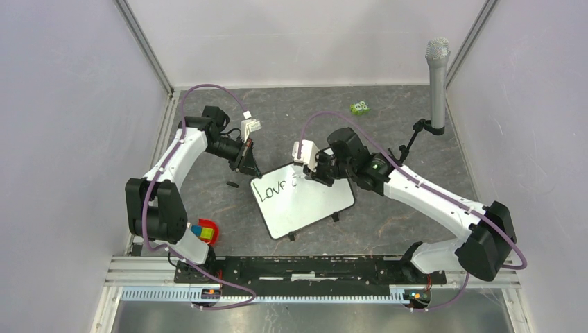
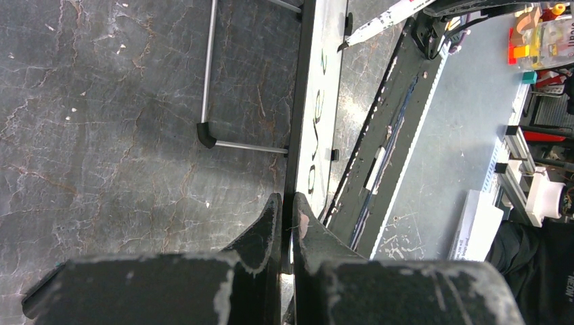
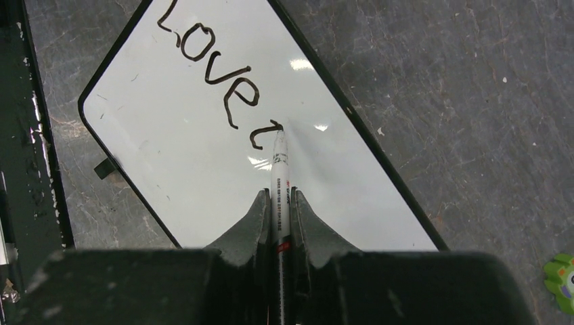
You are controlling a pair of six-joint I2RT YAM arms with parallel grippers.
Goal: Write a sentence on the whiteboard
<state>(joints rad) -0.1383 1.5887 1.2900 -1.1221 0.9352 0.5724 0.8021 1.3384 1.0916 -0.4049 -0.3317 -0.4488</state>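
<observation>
- Mid-table, between the two arms: whiteboard [image 1: 312,205] sits skewed on the grey mat, long edges running from near left to far right.
- Left gripper [image 2: 288,203] at the board's far-left corner. Fingers pressed together on the thin black frame, which runs away from between the two pads in the wrist view.
- Right gripper [image 3: 280,200] over the board's far edge, just right of the lettering. Jaws pinch a white marker [image 3: 279,159], whose barrel points out past the fingertips.
- Marker tip touches the white surface at the top end of a short curved stroke.
- Sentence [image 3: 210,68]: black, reads "Love" plus that one stroke, on the board's far-left part.
- Green toy [image 1: 359,107] toward the far edge, well apart from the board.
- Microphone [image 1: 437,76] upright at far right.
</observation>
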